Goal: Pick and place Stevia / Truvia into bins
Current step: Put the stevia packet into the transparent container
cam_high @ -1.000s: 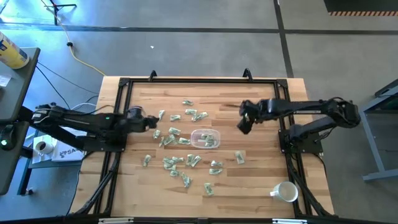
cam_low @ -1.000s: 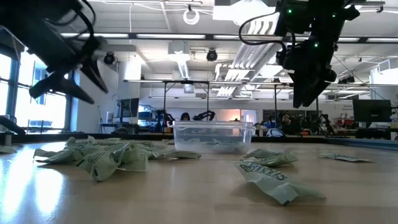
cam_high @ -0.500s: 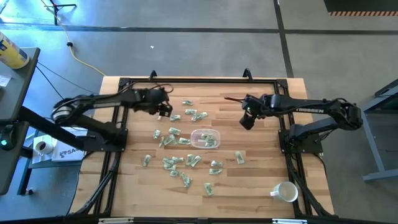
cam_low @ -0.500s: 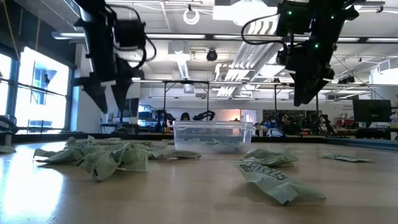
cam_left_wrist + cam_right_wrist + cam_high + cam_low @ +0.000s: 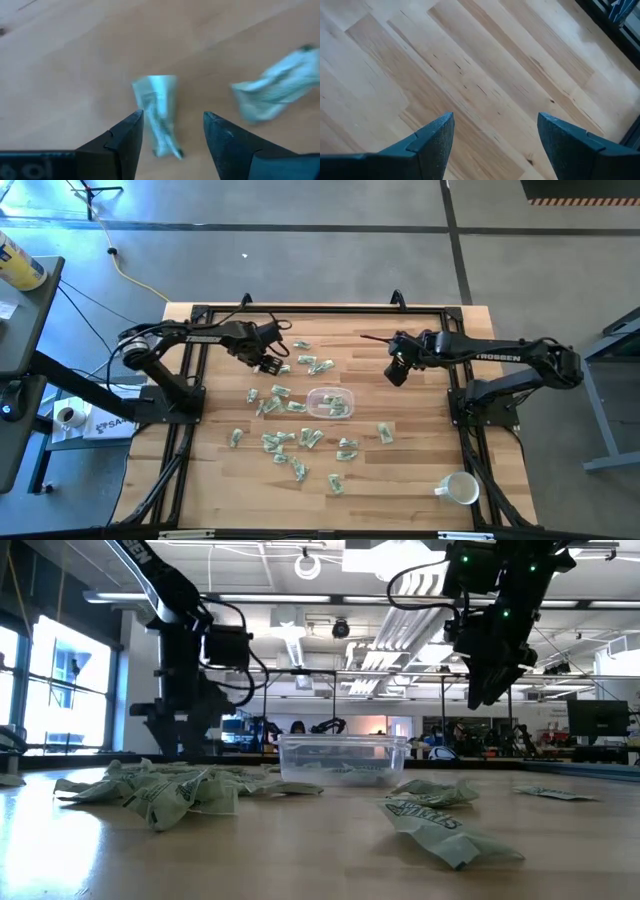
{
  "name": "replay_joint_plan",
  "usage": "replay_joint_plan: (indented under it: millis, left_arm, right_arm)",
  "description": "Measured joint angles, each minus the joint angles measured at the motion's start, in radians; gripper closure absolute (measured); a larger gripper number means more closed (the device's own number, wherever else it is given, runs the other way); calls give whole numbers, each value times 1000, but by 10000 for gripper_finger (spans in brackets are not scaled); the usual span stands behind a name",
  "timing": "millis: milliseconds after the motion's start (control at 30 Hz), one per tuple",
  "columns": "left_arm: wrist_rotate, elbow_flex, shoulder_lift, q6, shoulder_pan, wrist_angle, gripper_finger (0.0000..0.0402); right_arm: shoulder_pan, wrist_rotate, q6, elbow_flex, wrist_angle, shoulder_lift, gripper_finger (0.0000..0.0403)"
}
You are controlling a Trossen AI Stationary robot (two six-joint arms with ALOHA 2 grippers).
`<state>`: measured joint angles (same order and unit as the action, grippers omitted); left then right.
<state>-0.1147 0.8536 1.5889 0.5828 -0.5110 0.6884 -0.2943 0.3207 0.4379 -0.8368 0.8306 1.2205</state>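
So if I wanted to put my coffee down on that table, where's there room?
The near left corner of the table is bare, and so is the strip between the white mug and the packets. The far right, under the right gripper, is bare too. Around the clear container, and under the left gripper, it is crowded.

You see about twenty small green and white packets (image 5: 283,391) on the table (image 5: 420,475), one clear bin (image 5: 330,403), one white mug (image 5: 460,488) and two robot arms.

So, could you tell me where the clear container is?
In the high view the clear container sits mid-table among scattered packets, between both arms.
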Motion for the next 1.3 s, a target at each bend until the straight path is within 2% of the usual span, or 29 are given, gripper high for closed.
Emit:
replay_joint_plan:
  millis: [100,233,500,633,700,833,933,1033,1133,1233,1300]
  left_arm:
    - [-31,1,34,-12,0,18,187]
    - [-16,6,49,-36,0,24,233]
    - [62,61,56,-75,18,66,378]
    - [85,151,25,-60,105,98,365]
    - [110,211,7,-83,172,54,360]
    - [161,325,-1,-109,310,-84,378]
    - [144,361,49,-102,360,-232,378]
    - [144,367,131,-36,362,-278,378]
    - [215,380,213,28,367,-303,349]
    - [296,399,267,105,395,-308,296]
    - [296,419,283,128,423,-313,260]
  right_arm:
    - [0,2,13,0,-3,0,126]
    - [0,-1,35,0,-5,0,126]
    - [13,-17,35,0,-19,-18,126]
    - [51,10,25,0,-17,-93,126]
    - [56,12,9,0,0,-137,126]
    - [44,-26,-37,0,48,-204,126]
    - [33,-66,-66,0,77,-229,126]
    - [32,-96,-113,0,85,-232,126]
    - [41,-139,-167,0,87,-228,126]
    - [65,-163,-200,0,101,-226,126]
    - [89,-171,-212,0,121,-227,126]
